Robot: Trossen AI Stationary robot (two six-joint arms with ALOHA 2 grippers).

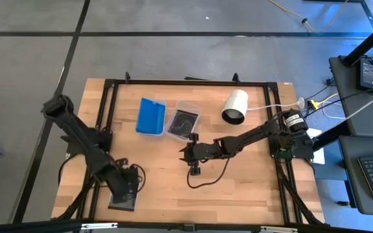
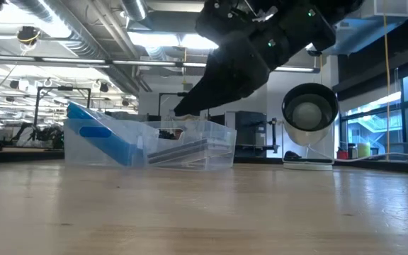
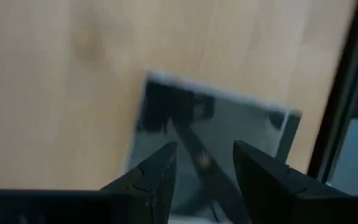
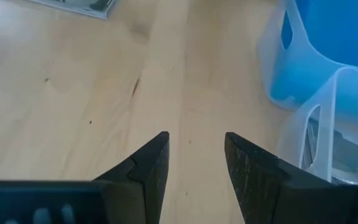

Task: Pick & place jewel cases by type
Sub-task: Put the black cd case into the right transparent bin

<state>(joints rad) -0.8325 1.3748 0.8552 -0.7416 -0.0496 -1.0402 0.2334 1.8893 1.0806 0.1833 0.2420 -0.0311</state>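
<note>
We are at the pick-up step. Our left pincer (image 1: 125, 183) hangs over a dark jewel case (image 1: 123, 197) lying flat near the worktop's (image 1: 238, 188) front-left corner, jaws parted above it and not yet gripping. The right pincer (image 1: 193, 155) waits mid-worktop, jaws apart and empty. At the back, a blue-filled tub (image 1: 151, 116) and a tub with dark cases (image 1: 182, 121) stand side by side. Next, we judge, comes closing on the case and carrying it to the dark tub.

Two dark jointed arms (image 1: 83, 139) trailing black cables (image 1: 203, 180).
</note>
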